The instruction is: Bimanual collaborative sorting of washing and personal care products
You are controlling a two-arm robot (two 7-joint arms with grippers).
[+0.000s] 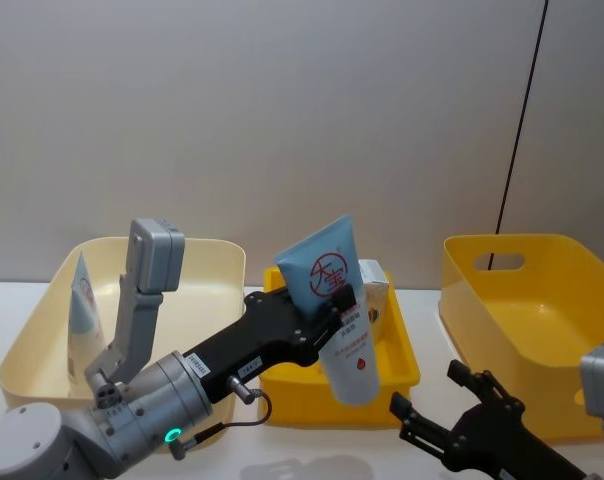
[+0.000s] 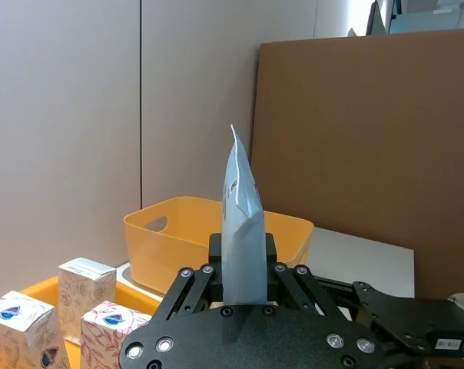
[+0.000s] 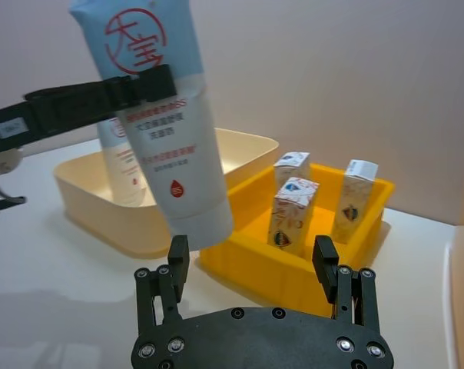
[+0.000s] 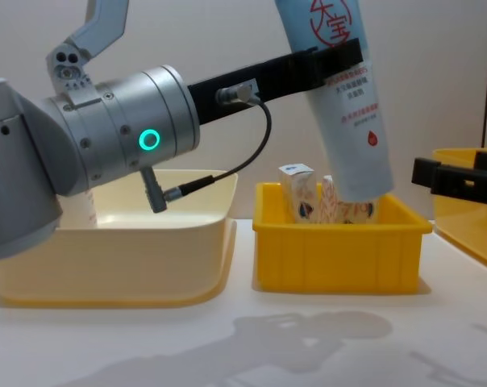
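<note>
While my left claw (image 1: 344, 300) clamps a pale-blue squeeze tube (image 1: 355, 362) around its middle, jaws pressed against both flat faces, the tube hangs crimped end up and slightly tilted over the small yellow tray (image 1: 282, 395) at the centre of the table (image 4: 227, 347). Its lower end sits around the level of the tray's rim, on the robot's side of the white cartons (image 3: 292, 211) standing inside. I cannot tell whether it touches anything. A second tube (image 1: 82, 300) stands in the cream bin (image 1: 214, 246) on the left, so I judge that bin to be this one's destination. My right claw (image 3: 251, 257) waits low at the front right, fingers spread apart and holding nothing, between the tray and the large yellow bin (image 1: 542, 290).

To carry well, I would first lift straight up so the lower end clears the cartons and the tray wall. Then I would swing left across the cream bin's rim and lower until the tube is close to the bin's floor before letting go. The tube looks soft, so it may slide or bow in the grip, and slow moves suit it. The right claw should hold off from the cartons until the left arm is out of the way.
</note>
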